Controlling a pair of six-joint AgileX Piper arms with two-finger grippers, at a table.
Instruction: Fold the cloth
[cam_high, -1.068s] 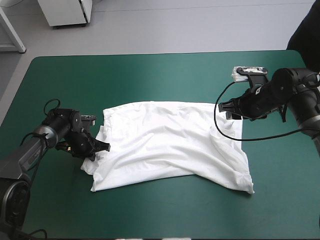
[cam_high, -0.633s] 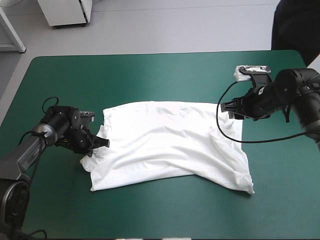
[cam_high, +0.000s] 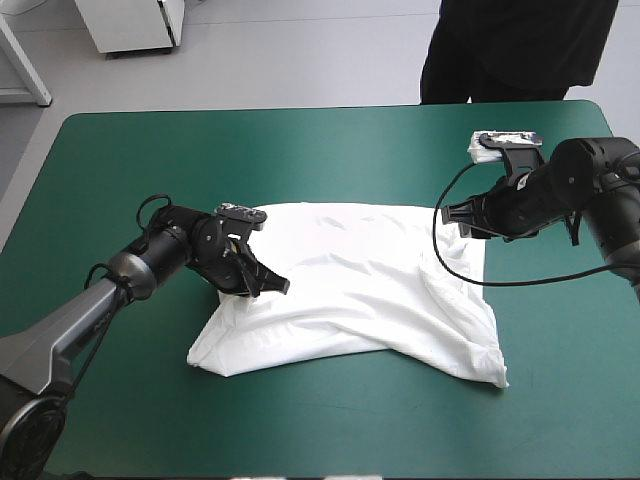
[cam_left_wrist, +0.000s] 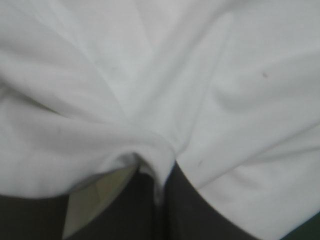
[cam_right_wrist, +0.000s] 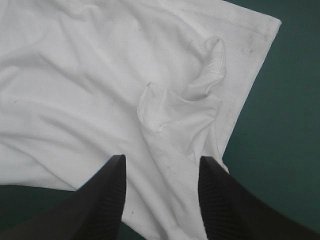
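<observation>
The white T-shirt (cam_high: 370, 270) lies spread on the teal-green cover, its left side lifted and doubled over toward the middle. My left gripper (cam_high: 268, 288) sits over that folded-in part. In the left wrist view the gripper (cam_left_wrist: 159, 186) is shut on a pinched ridge of the T-shirt (cam_left_wrist: 210, 80), which fills everything ahead. My right gripper (cam_high: 455, 218) hovers at the shirt's far right corner. It stands open (cam_right_wrist: 162, 160) above the T-shirt (cam_right_wrist: 75, 75), with a raised wrinkle (cam_right_wrist: 200, 87) just ahead of its fingers.
The teal-green cover (cam_high: 300, 150) shows all around the shirt, with broad strips toward the far edge and the front edge. The shirt's near right corner (cam_high: 490, 370) is bunched into thick folds.
My left gripper has travelled right and inward, dragging the shirt's left edge over the body of the shirt. The right gripper has stayed in place.
</observation>
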